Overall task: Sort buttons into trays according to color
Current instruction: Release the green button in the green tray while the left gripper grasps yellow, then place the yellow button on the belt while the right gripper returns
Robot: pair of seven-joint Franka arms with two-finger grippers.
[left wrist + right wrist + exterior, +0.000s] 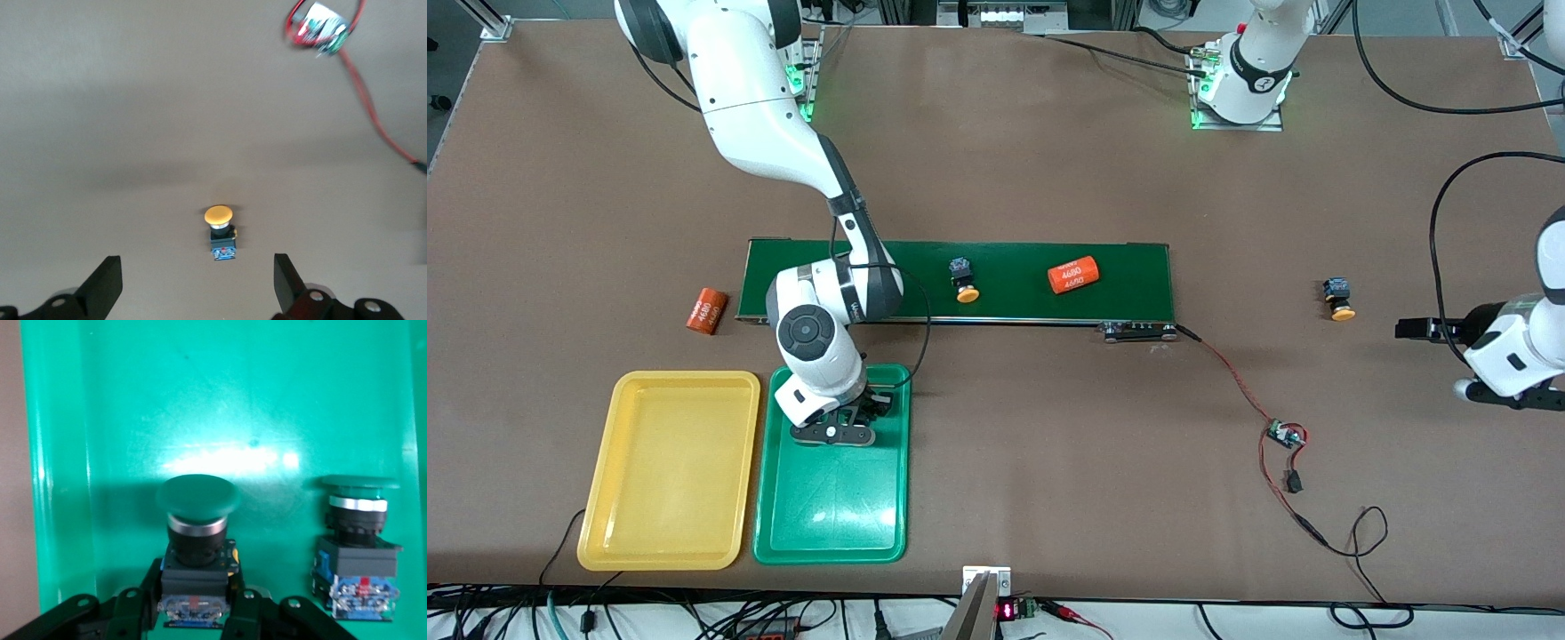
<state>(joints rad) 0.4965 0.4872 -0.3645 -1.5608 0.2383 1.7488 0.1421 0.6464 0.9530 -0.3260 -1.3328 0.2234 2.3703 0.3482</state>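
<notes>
- Two green-capped buttons sit in the green tray (831,507) at the end nearest the conveyor: one (198,547) between the right gripper's (863,411) fingers, the other (357,547) just beside it, standing free.
- The right gripper is down in the tray with its fingers close around the first button's black-and-blue body; whether they still press on it I cannot tell.
- The yellow tray (669,469) lies alongside the green one, toward the right arm's end of the table.
- One orange-capped button (963,279) lies on the dark-green conveyor belt (1120,276), with an orange numbered cylinder (1073,275) also on the belt.
- The second orange-capped button (1338,299) rests on the bare brown tabletop (1049,133), toward the left arm's end.
- The left gripper (198,288) hangs over that button, fingers spread wide, holding nothing.
- A second cylinder (706,311) lies off the belt's end; a red wire (1232,373) runs to a small circuit board (1285,436).
</notes>
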